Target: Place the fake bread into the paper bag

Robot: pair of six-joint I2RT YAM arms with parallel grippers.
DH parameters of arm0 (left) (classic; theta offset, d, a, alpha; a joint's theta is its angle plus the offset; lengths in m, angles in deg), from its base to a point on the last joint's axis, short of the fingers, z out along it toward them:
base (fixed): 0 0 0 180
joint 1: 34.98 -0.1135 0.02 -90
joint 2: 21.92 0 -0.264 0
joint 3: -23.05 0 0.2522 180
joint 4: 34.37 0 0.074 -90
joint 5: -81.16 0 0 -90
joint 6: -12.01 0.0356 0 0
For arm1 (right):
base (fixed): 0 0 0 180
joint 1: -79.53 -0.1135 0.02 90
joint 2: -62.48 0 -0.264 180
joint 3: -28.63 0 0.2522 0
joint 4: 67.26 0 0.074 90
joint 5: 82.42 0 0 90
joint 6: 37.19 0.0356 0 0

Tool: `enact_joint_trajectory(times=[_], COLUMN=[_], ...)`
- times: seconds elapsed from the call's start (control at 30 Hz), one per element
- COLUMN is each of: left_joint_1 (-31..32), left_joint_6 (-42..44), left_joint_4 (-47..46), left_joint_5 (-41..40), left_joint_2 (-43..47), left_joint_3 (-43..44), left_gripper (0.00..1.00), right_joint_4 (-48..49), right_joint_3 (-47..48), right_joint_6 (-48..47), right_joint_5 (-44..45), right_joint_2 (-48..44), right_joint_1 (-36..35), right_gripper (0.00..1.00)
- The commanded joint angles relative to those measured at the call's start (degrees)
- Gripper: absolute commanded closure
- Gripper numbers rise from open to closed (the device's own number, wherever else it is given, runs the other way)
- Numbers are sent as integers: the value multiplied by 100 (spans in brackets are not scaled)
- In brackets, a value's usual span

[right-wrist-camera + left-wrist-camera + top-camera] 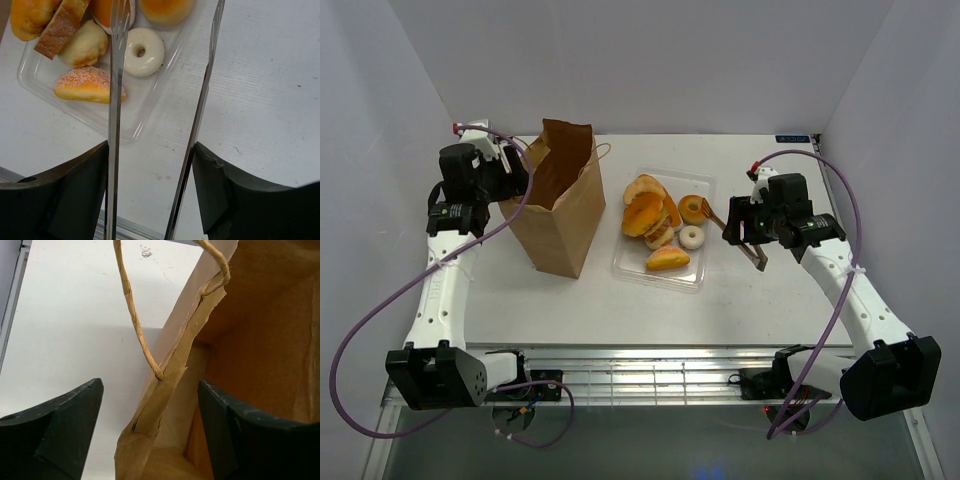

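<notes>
Right tool (150,150) clamps the tongs (116,100), prongs apart, over the fake bread (85,84); left tool (150,386), wide open, straddles the paper bag (250,340) rim. Apparently picking stage; next, pinch one pastry.

paper bag (250,340) cropped, tongs (116,100) tips cropped

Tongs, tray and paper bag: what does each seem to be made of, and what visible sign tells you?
The tongs look like polished metal: thin, mirror-bright arms. The tray seems clear plastic: the table shows through. The paper bag looks like matte brown paper, creased.
</notes>
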Motion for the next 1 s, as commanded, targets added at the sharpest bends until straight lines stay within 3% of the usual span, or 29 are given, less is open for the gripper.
enact_joint_trajectory(times=[0.0,0.03,0.13,0.17,0.4,0.97], left_joint_1=[-79,-88,-123,-123,-123,-35], left_joint_6=[-84,-93,-190,-216,-532,-840], left_joint_4=[-385,-411,-526,-561,-1193,-1835], left_joint_5=[230,273,414,510,730,1205], left_joint_2=[26,8,-54,-45,376,1414], left_joint_3=[-98,-125,-177,-213,-906,-1936], left_gripper=[15,18,40,54,97,100], right_joint_4=[-63,-72,-125,-142,-213,130], right_joint_3=[406,415,450,468,538,415], right_joint_6=[-55,-46,-28,-28,51,411], right_joint_5=[-270,-288,-323,-340,-639,-1096], right_joint_2=[-189,-198,-207,-198,-198,3], right_joint_1=[-9,-9,-9,-9,-18,-159], right_gripper=[31,31,31,31,33,35])
